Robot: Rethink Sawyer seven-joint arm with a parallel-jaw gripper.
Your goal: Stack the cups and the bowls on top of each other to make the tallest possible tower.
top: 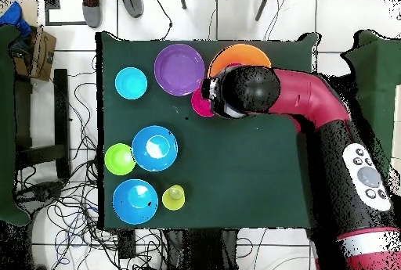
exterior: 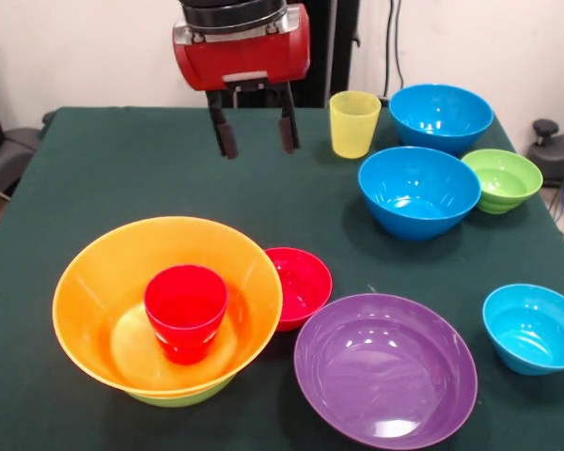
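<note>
Open green surface (exterior: 122,169) at centre and left-back; bowls crowd right side and front edge. End effector (exterior: 255,132) raised, fingers spread wide, empty. Tower (exterior: 167,305) close beside and below it, front-left: orange bowl over lime bowl, red cup (exterior: 185,310) inside. Yellow cup (exterior: 353,123) far behind end effector.

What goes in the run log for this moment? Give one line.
gripper: open, empty, raised over table | tower: red cup in orange bowl on green bowl | yellow cup: loose | other bowls: unstacked
</note>
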